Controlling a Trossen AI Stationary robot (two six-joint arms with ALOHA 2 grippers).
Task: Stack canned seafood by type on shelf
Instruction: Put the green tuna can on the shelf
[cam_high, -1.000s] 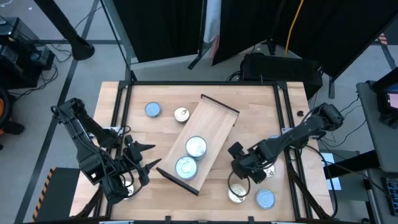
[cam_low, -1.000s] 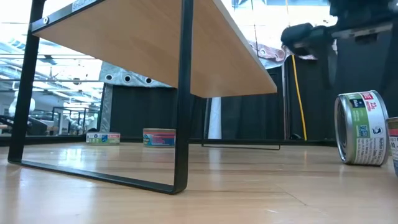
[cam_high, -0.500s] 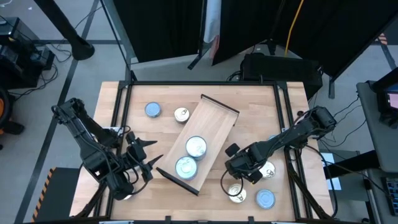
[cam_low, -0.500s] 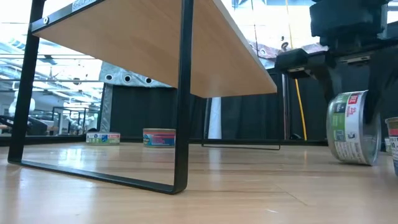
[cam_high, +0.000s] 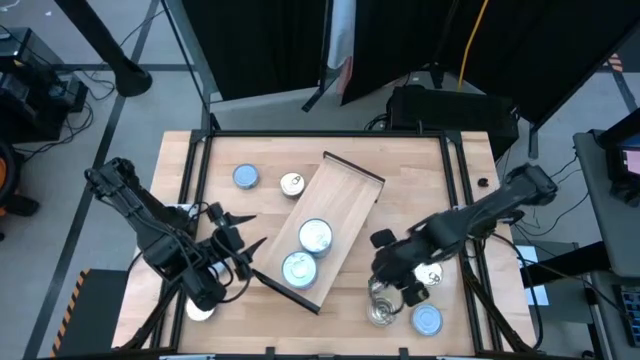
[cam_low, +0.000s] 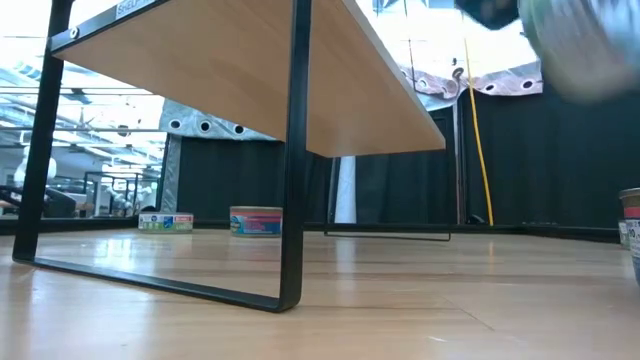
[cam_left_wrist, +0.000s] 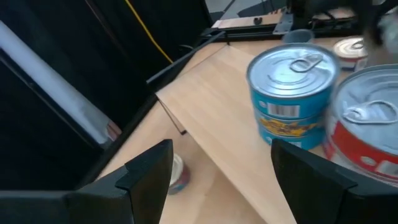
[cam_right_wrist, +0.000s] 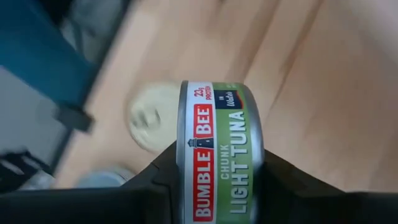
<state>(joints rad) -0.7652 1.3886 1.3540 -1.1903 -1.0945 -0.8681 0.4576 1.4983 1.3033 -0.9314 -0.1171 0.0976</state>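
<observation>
On the left of the desk (cam_high: 420, 180), the left tool (cam_high: 243, 243) hovers just off the near end of the shelf (cam_high: 345, 195), its fingers (cam_left_wrist: 149, 171) spread apart and holding nothing. Behind it, a blue-topped tin (cam_high: 245, 177) and a pull-tab tin (cam_high: 292, 184) lie loose on the desk beside the shelf's far left edge, not yet placed. The shelf sits diagonally across the middle, and only two stacks stand on it, toward its near end: a blue-labelled stack (cam_left_wrist: 291, 93) and, next to it, a stack with a red-and-white label (cam_left_wrist: 367, 127). The rest of the board is bare. To the right, the right tool (cam_high: 392, 272) is above the desk and clamped on a green-labelled tuna tin (cam_right_wrist: 221, 155) turned on its edge, clear of the surface. Just beneath it a pale-topped tin (cam_high: 381, 313) rests on the desk, with another blue-topped tin (cam_high: 427, 320) beside it near the front right corner. By my judgement the job is only partly done: a few tins are stacked, one is in transit, and at least four visible ones remain to be sorted onto the shelf.
</observation>
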